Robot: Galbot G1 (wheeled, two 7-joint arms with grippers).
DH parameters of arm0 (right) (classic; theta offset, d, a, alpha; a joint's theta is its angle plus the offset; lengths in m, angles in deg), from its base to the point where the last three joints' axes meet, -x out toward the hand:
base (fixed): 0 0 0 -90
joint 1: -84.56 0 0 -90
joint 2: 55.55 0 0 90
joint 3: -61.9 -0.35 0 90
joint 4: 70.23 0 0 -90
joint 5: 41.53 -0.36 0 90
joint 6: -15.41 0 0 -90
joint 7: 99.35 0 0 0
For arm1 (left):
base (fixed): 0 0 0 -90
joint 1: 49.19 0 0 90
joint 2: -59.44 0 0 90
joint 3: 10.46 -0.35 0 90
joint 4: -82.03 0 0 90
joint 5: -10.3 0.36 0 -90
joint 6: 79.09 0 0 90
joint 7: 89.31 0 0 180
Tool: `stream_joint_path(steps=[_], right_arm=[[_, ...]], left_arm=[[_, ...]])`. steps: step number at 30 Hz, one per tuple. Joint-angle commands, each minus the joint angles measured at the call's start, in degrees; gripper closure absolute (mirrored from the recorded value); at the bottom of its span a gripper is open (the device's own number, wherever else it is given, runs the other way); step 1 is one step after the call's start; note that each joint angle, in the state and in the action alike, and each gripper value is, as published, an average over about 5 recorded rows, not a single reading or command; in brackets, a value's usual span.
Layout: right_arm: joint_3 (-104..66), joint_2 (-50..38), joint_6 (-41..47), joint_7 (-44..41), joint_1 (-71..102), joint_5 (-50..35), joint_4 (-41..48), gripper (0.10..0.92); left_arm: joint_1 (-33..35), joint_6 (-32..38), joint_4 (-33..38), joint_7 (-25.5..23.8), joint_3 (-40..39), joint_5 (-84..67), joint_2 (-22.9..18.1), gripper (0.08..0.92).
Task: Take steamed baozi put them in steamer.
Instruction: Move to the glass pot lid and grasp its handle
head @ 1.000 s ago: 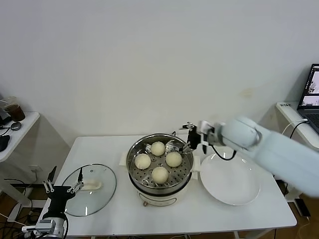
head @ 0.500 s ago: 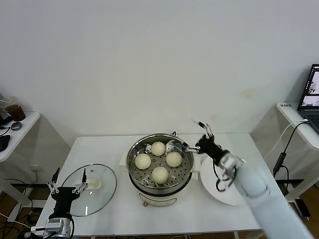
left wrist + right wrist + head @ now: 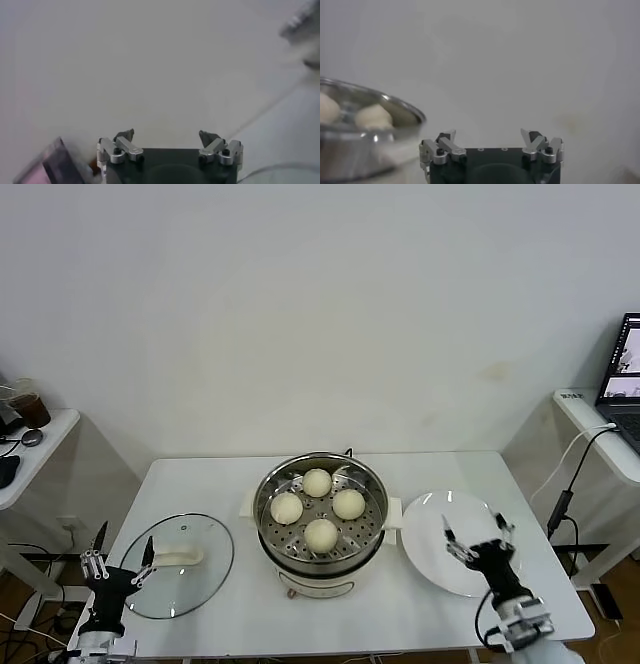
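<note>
Both grippers, right (image 3: 478, 544) above the plate (image 3: 440, 569) and left (image 3: 118, 564) beside the glass lid (image 3: 205, 579), hang spread and empty. Four baozi (image 3: 321, 534) already sit inside the steamer (image 3: 322, 559). I see little risk, only an arm bumping the pot.

The steamer (image 3: 322, 524), a large round shiny steel pot on a cream-white base with side handles, stands upright in the middle of the white tabletop (image 3: 250, 604). On its perforated inner tray lie four steamed baozi (image 3: 321, 534), smooth, round and pale cream, set in a diamond: one at the far side, one at the left, one at the right, one at the near side, each a little apart from the others
</note>
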State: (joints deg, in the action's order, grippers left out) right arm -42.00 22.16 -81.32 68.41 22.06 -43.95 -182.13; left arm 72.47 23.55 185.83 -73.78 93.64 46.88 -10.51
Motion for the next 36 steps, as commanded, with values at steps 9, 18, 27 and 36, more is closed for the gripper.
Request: stream_joint_path(steps=[9,18,27,36], right_arm=[[-8.38,6.28,4.15,1.66,8.58,-5.30,-0.83,0.203],[-8.05,7.05,3.41,1.69,9.19,-4.51,-0.96,0.203],[-7.05,7.80,2.46,1.67,9.39,-3.03,-0.47,0.203],[-6.37,7.94,2.23,1.37,9.50,-1.96,-0.19,0.203]], left_arm=[[-6.06,6.32,-18.46,5.54,-2.07,42.90,5.50,0.177],[-13.52,5.46,-24.13,4.41,-4.03,43.19,7.53,0.177],[-17.52,4.64,-26.08,3.25,-6.38,41.96,8.26,0.177],[-20.82,3.97,-28.21,2.11,-8.33,41.27,7.74,0.177]])
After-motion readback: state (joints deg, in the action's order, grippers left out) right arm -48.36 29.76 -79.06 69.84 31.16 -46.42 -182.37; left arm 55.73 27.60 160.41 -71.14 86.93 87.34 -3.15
